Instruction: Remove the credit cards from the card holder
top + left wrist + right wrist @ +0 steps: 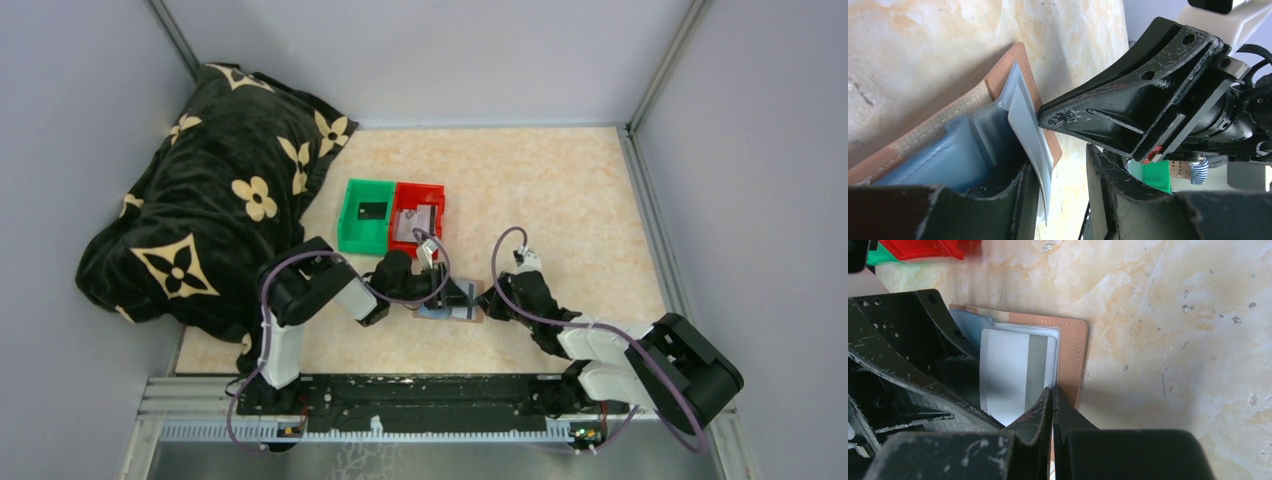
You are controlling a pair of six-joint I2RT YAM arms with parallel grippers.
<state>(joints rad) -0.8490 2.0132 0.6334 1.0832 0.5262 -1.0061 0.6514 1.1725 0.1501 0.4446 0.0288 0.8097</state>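
- A small, flat, tan-brown leather-like bifold card holder (pixel 445 313) with a pale blue-grey lining is laid open on the beige marble-patterned table (pixel 560 190). It is close to the table's 6 o'clock edge, between the two grippers.
- The card holder is approached from 9 o'clock by the left gripper (pixel 463 297), whose jaws are held partly apart.
- In the left wrist view, a thin grey-silver rectangular credit card (pixel 1029 132) is seen raised at one edge out of the lining pocket. Its lifted end stands in the gap between the left fingers (pixel 998 215).
- The credit card seems to lean against the finger at 9 o'clock, but a firm hold on it cannot be confirmed.
- The card holder is met from 3 o'clock by the right gripper (pixel 486 303). Its jaws are closed tight with nothing seen between them.
- In the right wrist view, the closed tip is pressed onto the card holder's tan stitched border, just beside the credit card's edge.
- At 12 o'clock from the card holder, a green plastic bin (pixel 345 215) and a red plastic bin (pixel 438 200) are set touching side by side.
- A dark card (pixel 372 210) is seen in the green bin and a pale grey card (pixel 415 222) in the red one.
- A black plush blanket with a cream flower pattern (pixel 200 220) is heaped at the table's 9 to 10 o'clock side.
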